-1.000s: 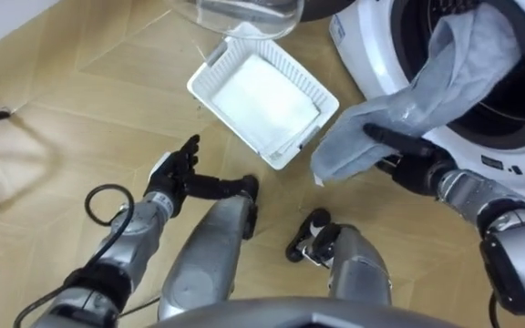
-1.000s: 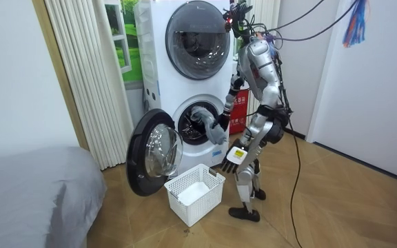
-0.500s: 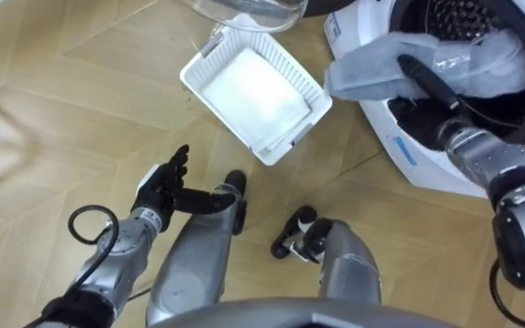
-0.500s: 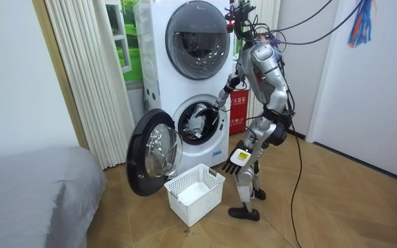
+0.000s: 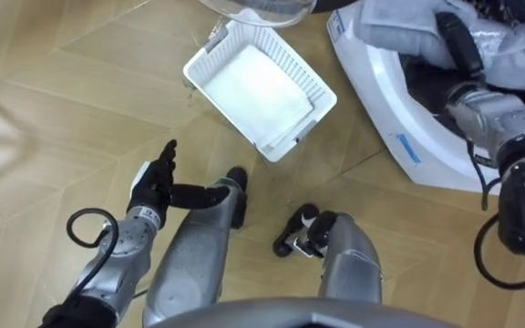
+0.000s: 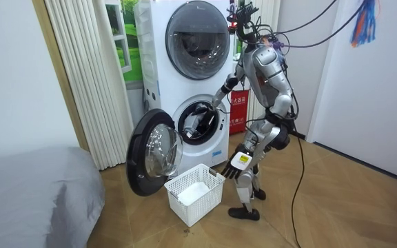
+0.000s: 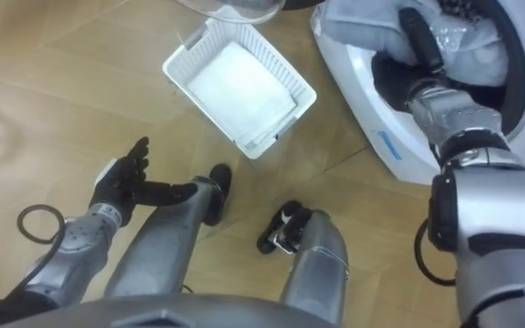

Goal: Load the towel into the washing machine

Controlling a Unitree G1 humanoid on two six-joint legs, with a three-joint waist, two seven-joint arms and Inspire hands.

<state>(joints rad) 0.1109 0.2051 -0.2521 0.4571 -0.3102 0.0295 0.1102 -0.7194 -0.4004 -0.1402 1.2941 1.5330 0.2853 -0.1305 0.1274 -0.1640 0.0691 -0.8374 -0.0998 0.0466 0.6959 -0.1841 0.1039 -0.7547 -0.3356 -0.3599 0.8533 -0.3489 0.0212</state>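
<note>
The grey towel (image 5: 399, 35) is bunched in the mouth of the lower washing machine (image 5: 381, 109), part of it lying over the white front rim and part inside the drum (image 7: 477, 50). My right hand (image 5: 454, 41) grips the towel, pressing it inward. In the room view I stand in front of the stacked machines, right arm stretched to the lower opening (image 6: 200, 122). My left hand (image 5: 153, 182) hangs open beside my left leg, holding nothing.
An empty white slatted basket (image 5: 313, 80) stands on the wooden floor left of the machine. The machine's round glass door (image 6: 154, 153) stands open toward the basket. A second machine (image 6: 195, 31) is stacked above. A grey bed (image 6: 33, 196) fills the room view's lower left.
My right hand has carried the towel's hanging end up from outside the rim into the machine's mouth. The head camera has shifted with the reach. The left hand stays open at my side.
</note>
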